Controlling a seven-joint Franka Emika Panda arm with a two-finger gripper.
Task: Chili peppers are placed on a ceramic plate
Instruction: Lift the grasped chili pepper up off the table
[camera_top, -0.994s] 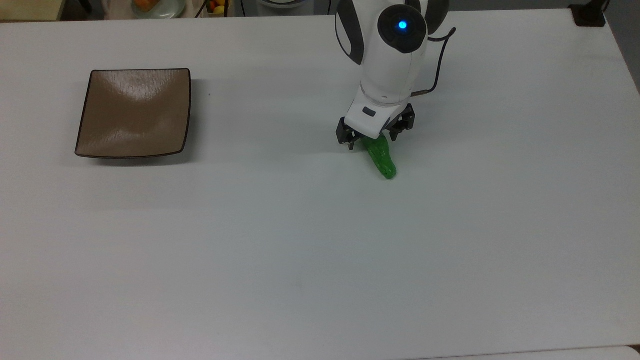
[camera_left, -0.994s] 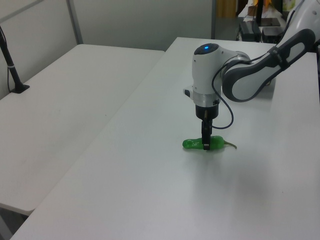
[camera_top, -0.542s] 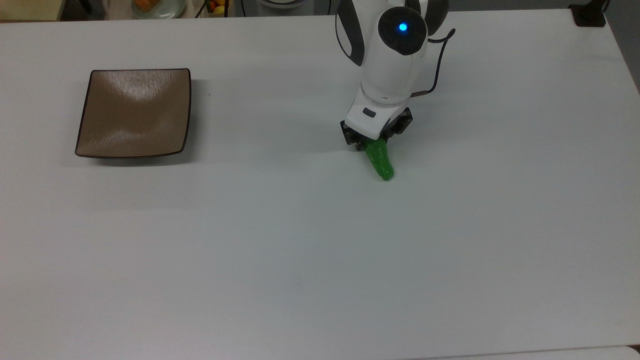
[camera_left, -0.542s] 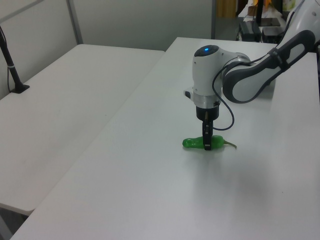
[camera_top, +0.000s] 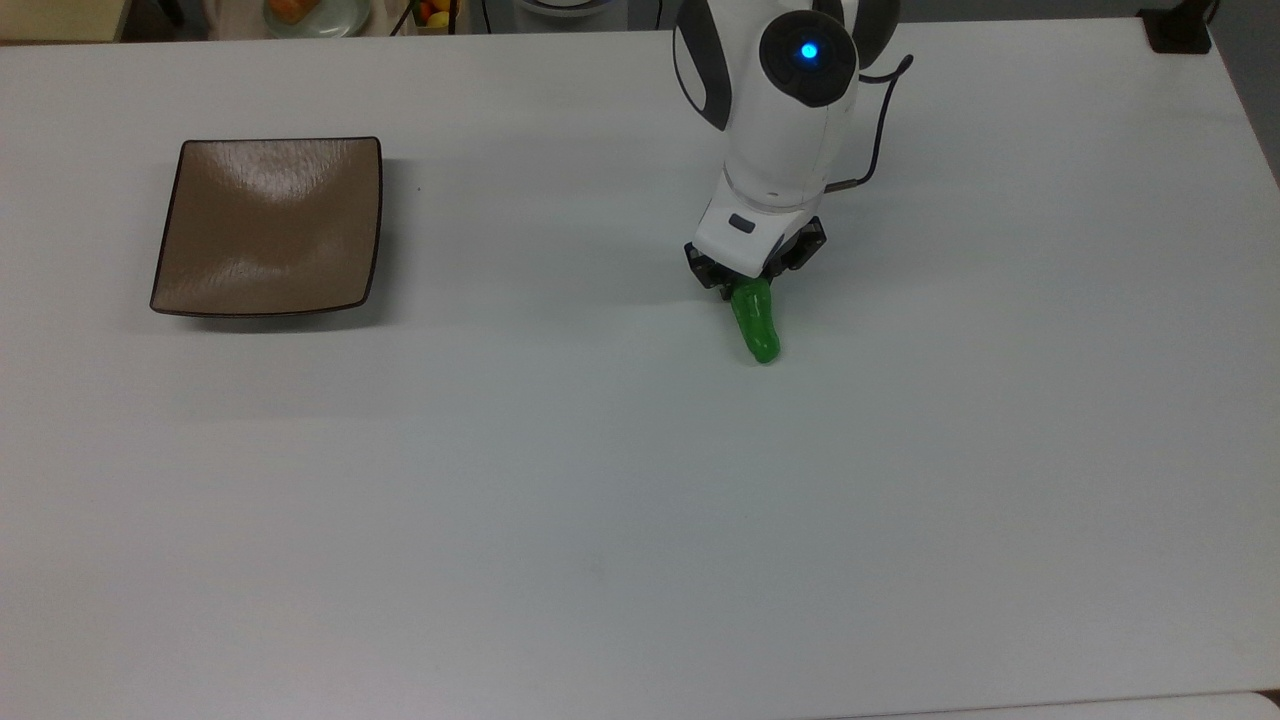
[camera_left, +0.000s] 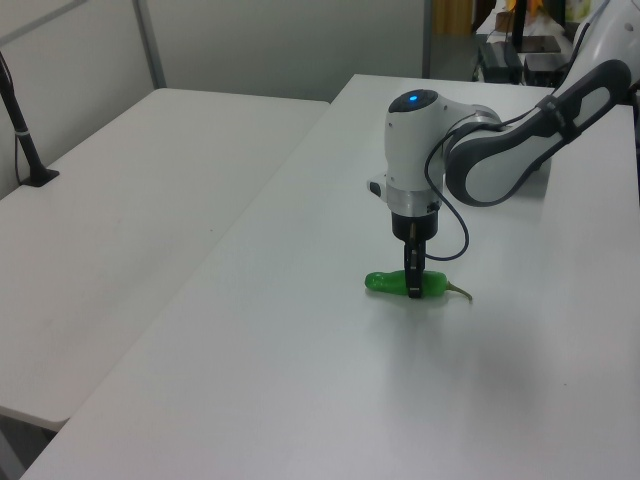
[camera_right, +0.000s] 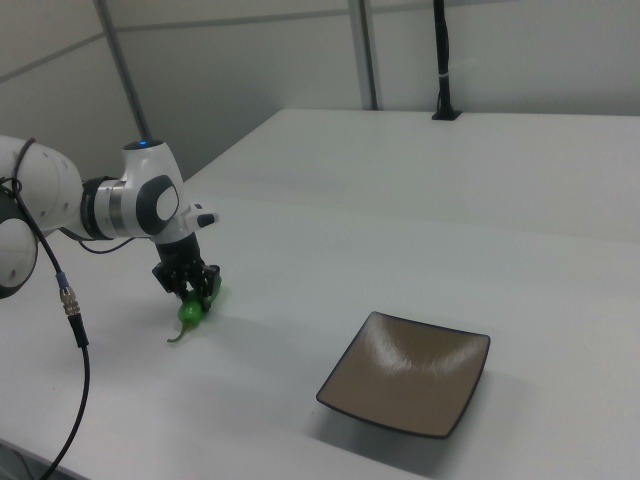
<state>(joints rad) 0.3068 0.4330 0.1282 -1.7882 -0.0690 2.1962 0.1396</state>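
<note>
The green chili pepper (camera_top: 756, 326) sits low at the white table's surface, right of centre in the top view; I cannot tell whether it touches the table. My gripper (camera_top: 752, 284) points straight down and is shut on the pepper's stem-side half. The pepper's free end (camera_left: 380, 283) pokes toward the left view's left, and its thin stem (camera_left: 461, 292) curls out on the other side. In the right view the gripper (camera_right: 198, 289) holds the pepper (camera_right: 189, 313) at the left. The square tan-brown ceramic plate (camera_top: 268, 228) lies bare far to the top view's left, also near the right view's front (camera_right: 405, 385).
A black post base (camera_top: 1180, 30) stands at the table's back right corner in the top view. Dishes with food (camera_top: 310, 12) sit beyond the far edge. A second white table (camera_left: 120, 200) adjoins in the left view. An arm cable (camera_right: 70, 300) hangs at the right view's left.
The fingers, wide apart a second ago, have closed onto the pepper. The pepper's free tip has swung slightly toward the top view's left.
</note>
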